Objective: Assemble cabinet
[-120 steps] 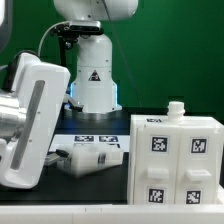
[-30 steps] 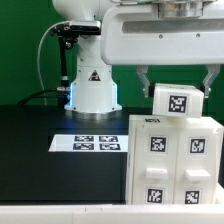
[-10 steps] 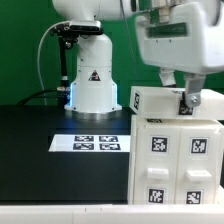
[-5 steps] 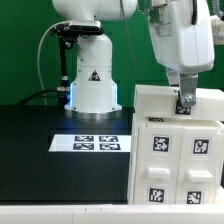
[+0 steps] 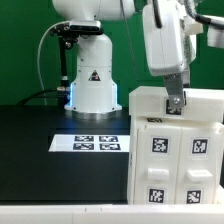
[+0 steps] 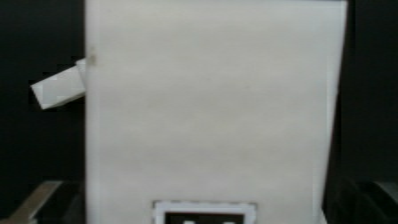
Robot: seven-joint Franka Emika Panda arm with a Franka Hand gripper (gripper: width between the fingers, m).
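Black table (image 5: pixel 40 125) | cabinet (image 5: pixel 176 150) top piece under pincer (image 5: pixel 175 103) | jaw state unclear

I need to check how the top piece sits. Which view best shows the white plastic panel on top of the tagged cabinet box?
The exterior view: the white plastic panel rests on the tagged white cabinet box, the gripper at it. The wrist view shows the panel's face filling most of the frame.
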